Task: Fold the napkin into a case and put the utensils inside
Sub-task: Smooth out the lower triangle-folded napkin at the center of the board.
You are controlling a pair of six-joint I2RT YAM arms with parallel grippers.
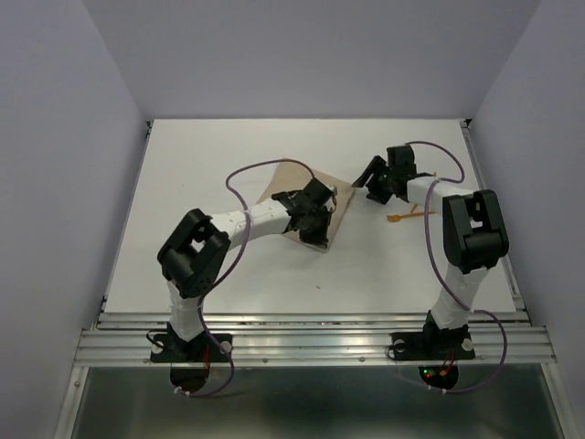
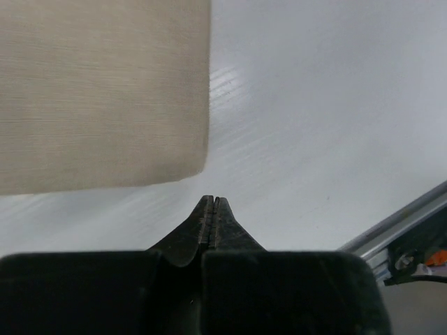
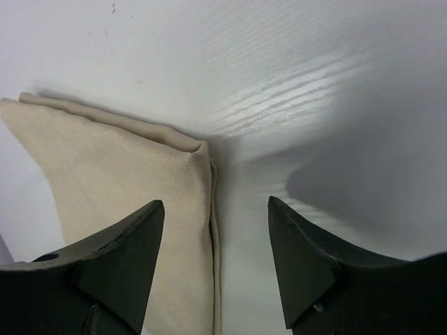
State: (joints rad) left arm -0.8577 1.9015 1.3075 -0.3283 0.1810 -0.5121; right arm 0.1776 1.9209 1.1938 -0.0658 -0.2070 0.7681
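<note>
The left gripper (image 2: 211,209) is pressed together with nothing between its fingers, over bare white counter (image 2: 314,139). The folded tan napkin (image 2: 105,91) lies ahead of it and to its left, with the rounded corner just beyond the fingertips. The right gripper (image 3: 215,204) stands spread wide and holds nothing. The napkin's layered corner lies just ahead of it, and a folded edge runs back between its fingers. The orange utensils (image 1: 407,217) lie on the counter behind the right gripper, beside its arm and apart from the napkin
</note>
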